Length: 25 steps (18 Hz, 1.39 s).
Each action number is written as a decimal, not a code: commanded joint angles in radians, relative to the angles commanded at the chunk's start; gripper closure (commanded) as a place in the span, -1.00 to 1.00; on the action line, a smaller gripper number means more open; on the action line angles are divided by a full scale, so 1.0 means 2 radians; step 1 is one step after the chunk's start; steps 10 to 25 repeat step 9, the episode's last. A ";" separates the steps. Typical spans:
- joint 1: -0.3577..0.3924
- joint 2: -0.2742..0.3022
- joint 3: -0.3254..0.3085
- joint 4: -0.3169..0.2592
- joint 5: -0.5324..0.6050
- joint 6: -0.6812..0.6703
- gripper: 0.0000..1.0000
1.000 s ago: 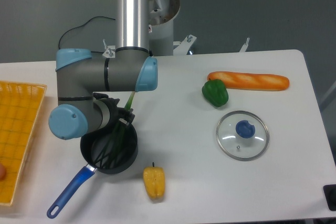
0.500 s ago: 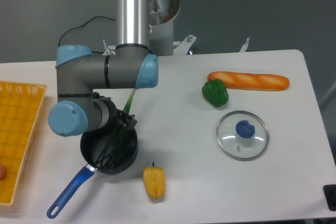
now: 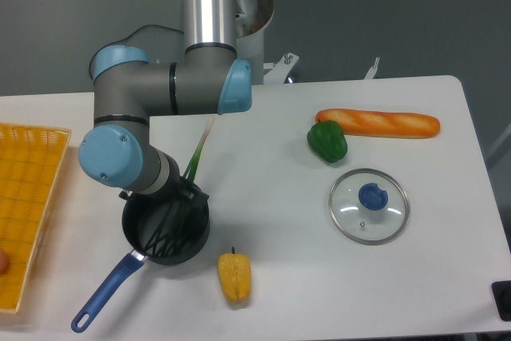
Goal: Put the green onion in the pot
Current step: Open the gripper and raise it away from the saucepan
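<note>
The dark pot [image 3: 164, 233] with its blue handle [image 3: 105, 293] stands at the front left of the table. The green onion [image 3: 200, 149] leans in it. Its dark leaves lie inside the pot and its pale base sticks up over the far rim toward the arm. My gripper [image 3: 190, 192] is at the pot's far rim, right at the stalk. The grey and blue wrist hides most of the fingers, so I cannot see whether they are closed on the stalk.
A yellow pepper [image 3: 234, 275] lies just right of the pot. A glass lid with a blue knob [image 3: 369, 204], a green bell pepper [image 3: 327, 140] and a baguette [image 3: 378, 123] are to the right. A yellow basket [image 3: 24, 197] sits at the left edge.
The arm's wrist and elbow have shifted up and to the right, uncovering more of the onion's stalk. The onion stays leaning in the pot.
</note>
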 joint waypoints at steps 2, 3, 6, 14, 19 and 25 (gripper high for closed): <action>0.001 0.008 0.001 0.001 -0.001 0.002 -1.00; 0.006 0.011 0.001 0.001 -0.006 0.002 -1.00; 0.018 0.022 0.001 0.003 -0.038 0.005 -1.00; 0.027 0.026 0.003 0.008 -0.049 0.005 -1.00; 0.027 0.026 0.003 0.008 -0.049 0.005 -1.00; 0.027 0.026 0.003 0.008 -0.049 0.005 -1.00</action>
